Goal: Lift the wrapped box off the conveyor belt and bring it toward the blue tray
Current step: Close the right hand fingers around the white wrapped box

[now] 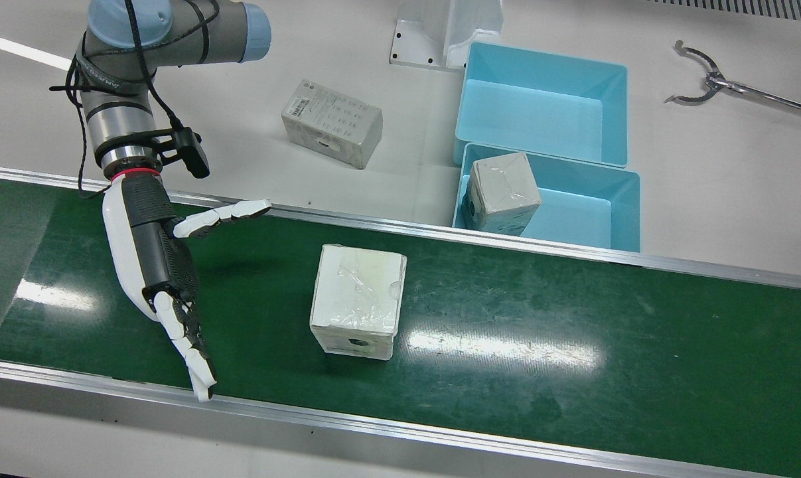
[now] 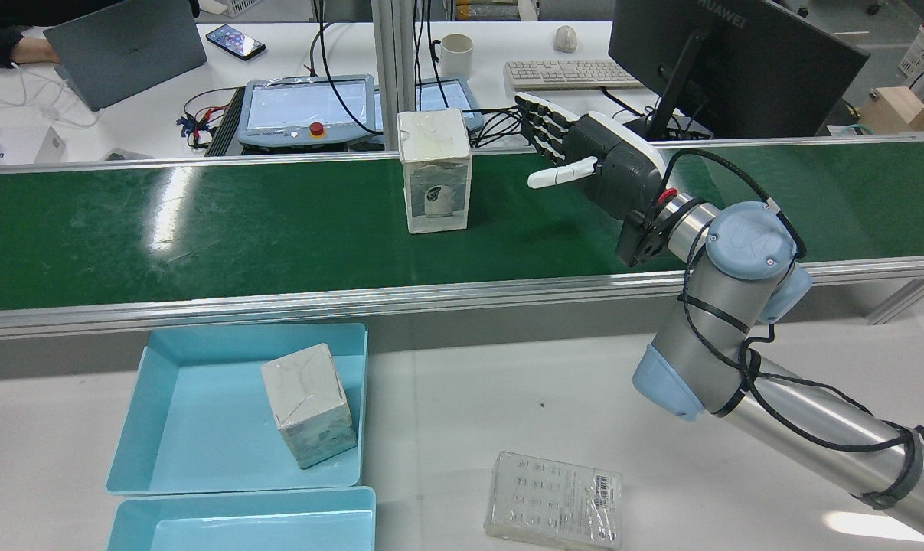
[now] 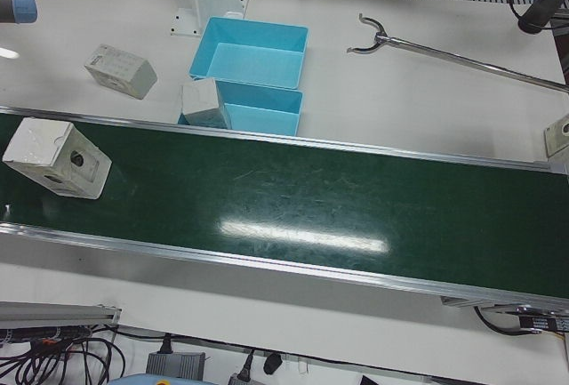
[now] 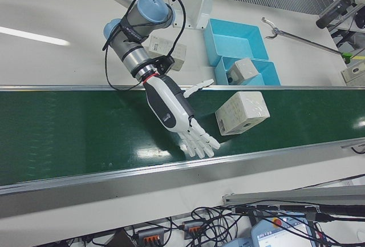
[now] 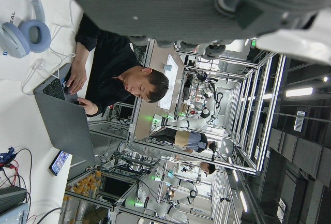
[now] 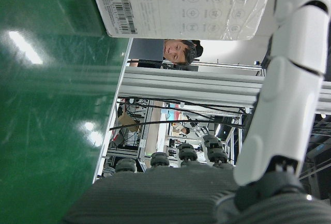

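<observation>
The wrapped box, white under clear film, stands on the green conveyor belt. My right hand hovers over the belt beside it, open, palm turned to the box, thumb spread, with a clear gap between them. The right hand view has the box ahead of the fingers. The blue tray lies on the table just beyond the belt. Only the palm, fingertips and part of the thumb of my left hand show, in its own view.
Another wrapped box sits in the near blue tray, and a second blue tray lies behind it. A flat wrapped box and a metal grabber tool lie on the white table. Aluminium rails edge the belt.
</observation>
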